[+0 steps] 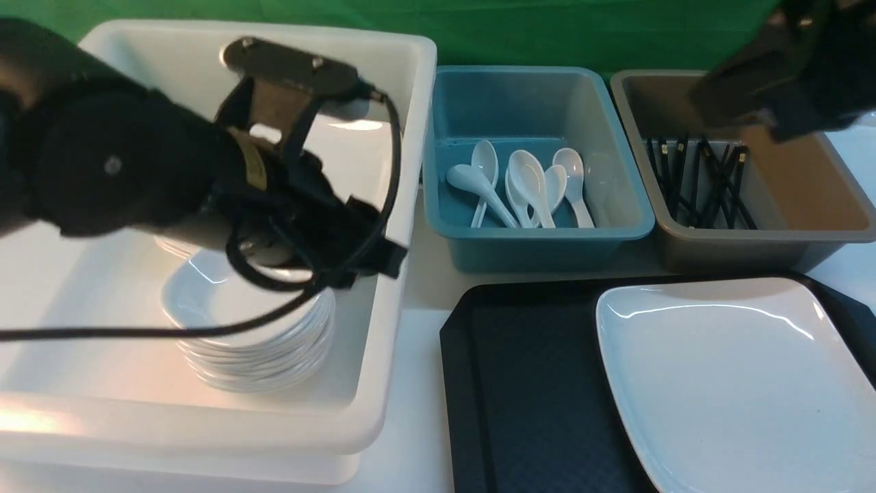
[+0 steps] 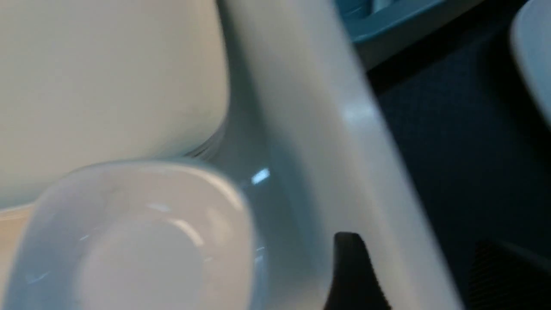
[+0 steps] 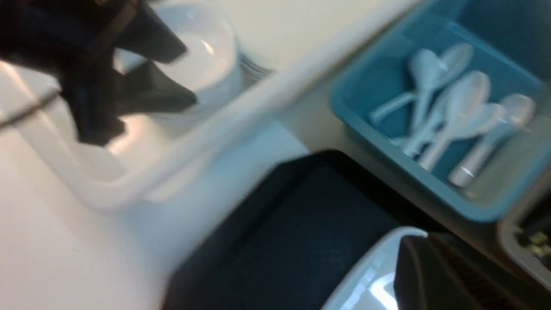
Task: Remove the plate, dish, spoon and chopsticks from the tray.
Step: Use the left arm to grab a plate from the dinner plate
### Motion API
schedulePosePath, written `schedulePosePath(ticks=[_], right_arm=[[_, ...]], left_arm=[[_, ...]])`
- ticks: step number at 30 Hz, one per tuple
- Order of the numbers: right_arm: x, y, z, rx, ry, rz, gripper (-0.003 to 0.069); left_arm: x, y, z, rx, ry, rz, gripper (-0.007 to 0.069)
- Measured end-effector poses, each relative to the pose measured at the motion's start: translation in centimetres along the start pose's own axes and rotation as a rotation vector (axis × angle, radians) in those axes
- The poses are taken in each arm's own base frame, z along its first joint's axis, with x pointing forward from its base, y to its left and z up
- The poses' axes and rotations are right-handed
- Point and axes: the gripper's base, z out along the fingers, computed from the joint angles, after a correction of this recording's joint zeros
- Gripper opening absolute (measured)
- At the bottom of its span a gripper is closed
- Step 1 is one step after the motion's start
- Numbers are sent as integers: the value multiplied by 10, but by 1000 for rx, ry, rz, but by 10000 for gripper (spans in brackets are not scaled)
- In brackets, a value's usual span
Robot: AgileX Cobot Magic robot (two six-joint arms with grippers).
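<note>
The large white plate [image 1: 739,383] lies on the right part of the black tray [image 1: 520,383]; the tray's left part is bare. My left gripper [image 1: 373,253] is open and empty, over the right inner edge of the white tub [image 1: 410,137], just above a stack of small white bowls [image 1: 260,335]. My right gripper [image 1: 787,89] is a blur high above the brown bin [image 1: 807,185], which holds black chopsticks [image 1: 698,181]. One of its fingers [image 3: 430,275] shows over the plate's corner [image 3: 370,275]. White spoons [image 1: 534,185] lie in the teal bin [image 1: 616,226].
The white tub stands at the left, and its rim [image 2: 344,129] is close to the left fingers. The teal and brown bins stand behind the tray. A strip of white table [image 1: 417,383] separates the tub from the tray. A green backdrop is behind.
</note>
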Motion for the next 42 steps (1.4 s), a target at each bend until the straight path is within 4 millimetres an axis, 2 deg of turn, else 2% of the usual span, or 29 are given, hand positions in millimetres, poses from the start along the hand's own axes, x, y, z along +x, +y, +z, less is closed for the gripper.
schedulePosePath(ticks=[3, 5, 7, 8, 13, 16, 17, 19, 21, 23, 25, 28, 33, 42], right_arm=[[16, -12, -24, 160, 13, 40, 28], [27, -15, -33, 213, 9, 66, 28], [38, -15, -38, 240, 7, 93, 28], [49, -15, -44, 257, 4, 121, 28], [99, -9, -34, 278, 78, 210, 28], [130, -6, -18, 303, 154, 267, 28], [132, -6, -17, 303, 159, 266, 28], [151, -3, -9, 313, 198, 309, 28], [162, -2, -3, 318, 221, 332, 28], [178, 0, 7, 327, 268, 365, 28], [185, 1, 13, 332, 297, 376, 28], [189, 2, 16, 334, 310, 385, 28], [188, 2, 17, 330, 294, 395, 28], [184, 2, 18, 321, 254, 391, 28]], left_arm=[[-20, -16, -7, 132, 7, -41, 122], [-31, -26, -5, 179, 9, -15, 49], [-38, -36, 0, 209, 14, 7, 24], [-43, -49, 9, 236, 31, 33, 13], [-51, -88, 59, 288, 133, 93, 8], [-55, -102, 96, 288, 185, 84, 39], [-54, -102, 99, 287, 192, 83, 39], [-57, -106, 122, 281, 212, 74, 85], [-59, -108, 136, 277, 221, 75, 125], [-61, -111, 157, 266, 228, 74, 218], [-64, -112, 170, 252, 221, 61, 287], [-62, -111, 194, 215, 219, 30, 412], [-53, -112, 225, 197, 207, 10, 493], [-41, -113, 265, 198, 144, -15, 496]])
